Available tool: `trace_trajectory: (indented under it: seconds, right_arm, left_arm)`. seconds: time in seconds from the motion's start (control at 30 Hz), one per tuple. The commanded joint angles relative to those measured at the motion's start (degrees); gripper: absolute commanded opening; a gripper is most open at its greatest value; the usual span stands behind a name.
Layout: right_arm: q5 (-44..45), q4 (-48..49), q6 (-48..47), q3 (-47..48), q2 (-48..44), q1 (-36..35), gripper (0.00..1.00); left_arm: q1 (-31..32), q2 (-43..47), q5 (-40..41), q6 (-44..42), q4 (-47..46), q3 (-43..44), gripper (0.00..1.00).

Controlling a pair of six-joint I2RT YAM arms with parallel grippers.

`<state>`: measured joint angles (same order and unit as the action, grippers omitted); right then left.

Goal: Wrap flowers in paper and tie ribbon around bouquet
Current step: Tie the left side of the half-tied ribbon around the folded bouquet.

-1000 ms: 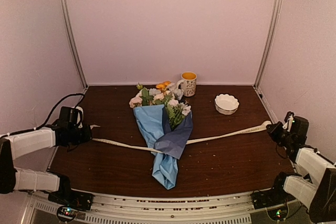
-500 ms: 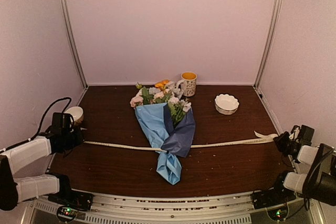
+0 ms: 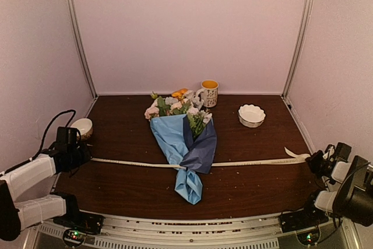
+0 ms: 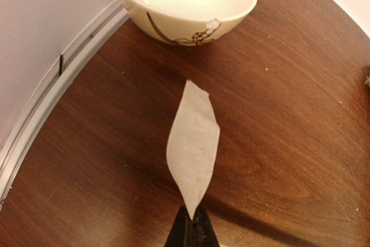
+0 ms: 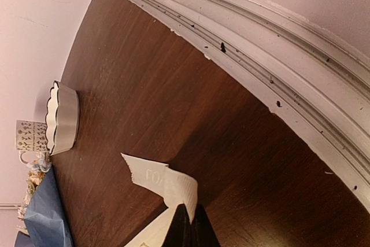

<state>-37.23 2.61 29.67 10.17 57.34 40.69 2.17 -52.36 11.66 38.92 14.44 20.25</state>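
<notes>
**Flowers (image 3: pixel 175 105) wrapped; ribbon (image 3: pixel 250 161) held taut across the bouquet (image 3: pixel 185 150), tie unconfirmed.**
The blooms are bundled in a cone of blue paper (image 3: pixel 169 135), which is laid mid-tabletop (image 3: pixel 250 193) with the flower heads toward the back wall. The ribbon is stretched straight across the cone's narrow waist, one end pinched in the clenched left pincer (image 4: pixel 192 232), the other in the clenched right pincer (image 5: pixel 185 227). Whether a knot is formed there cannot be told, so tying off is judged to remain.
</notes>
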Motion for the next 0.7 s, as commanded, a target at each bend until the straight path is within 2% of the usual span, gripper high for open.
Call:
trace_trajectory:
  seconds: [0.0,0.4,0.53,0.57,0.67]
  right_arm:
    - [6.65,2.65,-1.40,1.94,-0.10,2.67,0.00]
    - [7.47,-0.81,-2.90,3.21,-0.79,2.90,0.00]
    - [11.56,-7.71,-3.96,6.96,-5.17,-7.45,0.00]
    - [14.62,-10.40,-4.57,8.62,-6.07,-11.20,0.04]
    - [21.16,-13.55,-3.79,12.14,-7.08,-21.98,0.29]
  left_arm:
    - [-2.20,1.17,7.24,0.22,-0.38,-0.78,0.00]
    - [-2.53,1.70,5.63,-1.04,-2.23,-1.41,0.00]
    - [-0.61,0.84,-4.00,-3.48,-7.77,-1.58,0.00]
    - [1.78,0.13,-3.61,-3.55,-7.91,-0.90,0.00]
    - [12.24,-1.91,1.75,-3.67,-7.96,1.82,0.00]
